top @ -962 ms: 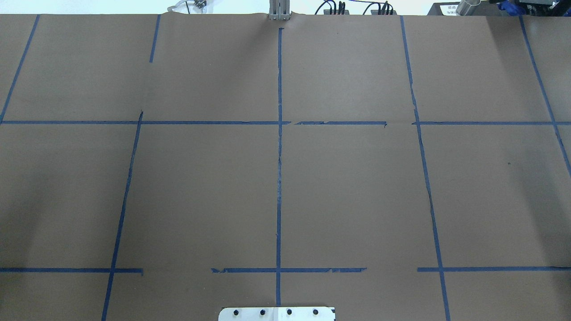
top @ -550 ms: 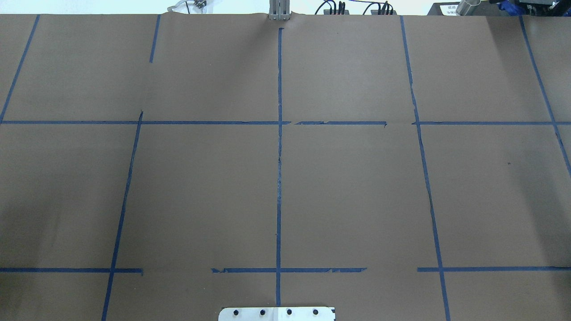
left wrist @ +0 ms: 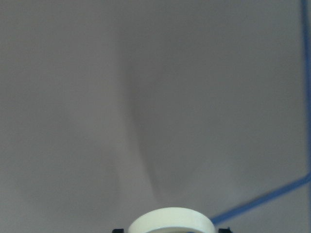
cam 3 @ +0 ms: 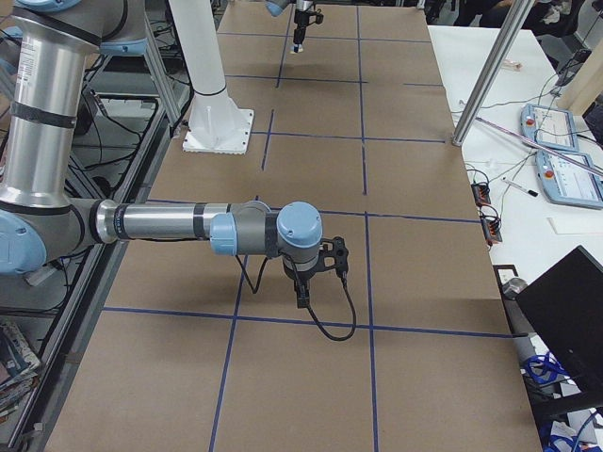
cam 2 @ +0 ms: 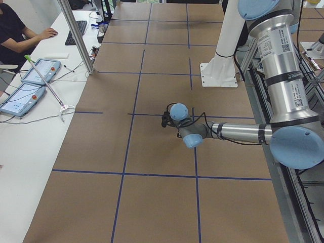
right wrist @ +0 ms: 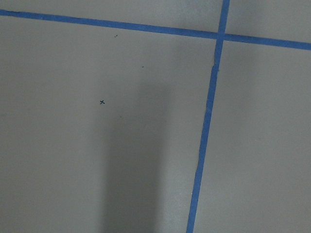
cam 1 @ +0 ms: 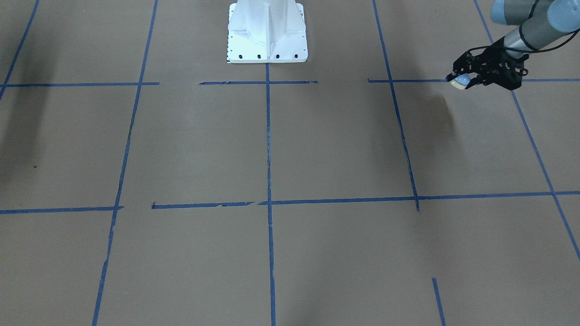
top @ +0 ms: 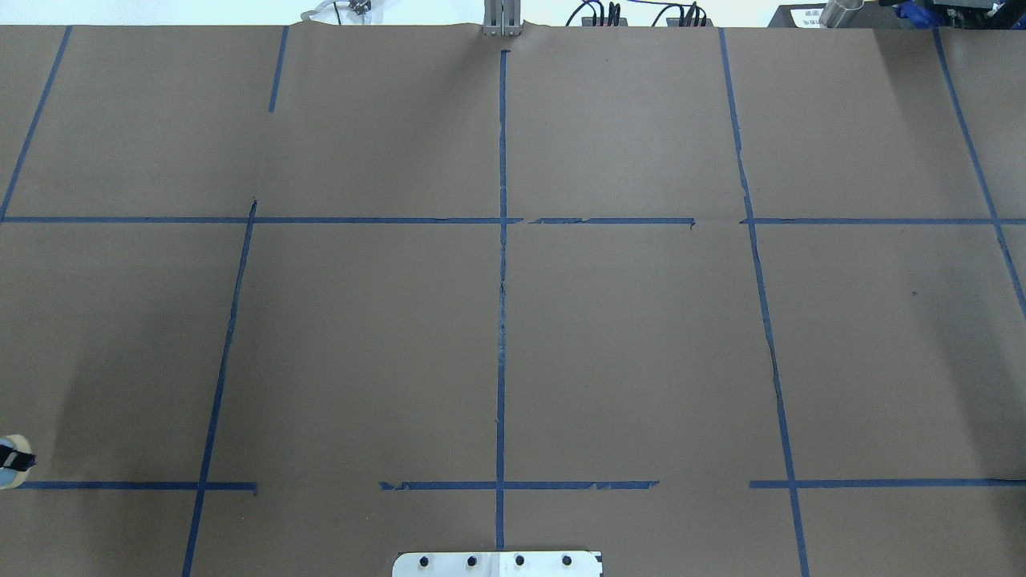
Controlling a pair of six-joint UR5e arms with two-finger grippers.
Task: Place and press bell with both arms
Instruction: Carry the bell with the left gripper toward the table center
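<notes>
The bell (cam 1: 461, 82), light blue with a cream rim, sits between the fingers of my left gripper (cam 1: 463, 80), held a little above the brown table near a blue tape line. In the overhead view the bell (top: 11, 463) shows at the far left edge with a black fingertip (top: 19, 461) across it. The left wrist view shows only the bell's cream rim (left wrist: 171, 221) at the bottom edge. My right gripper (cam 3: 303, 296) hangs over the table, pointing down, and shows only in the exterior right view. It is open.
The white bolted pedestal (cam 1: 267, 32) stands at the robot's side of the table. Blue tape lines (top: 502, 280) divide the brown surface into squares. A side table with tablets (cam 2: 31, 80) and a metal post (cam 2: 77, 38) lies along the operators' edge.
The bell and a black fingertip have come into the overhead view at its lower left edge. Earlier no gripper or bell showed there.
</notes>
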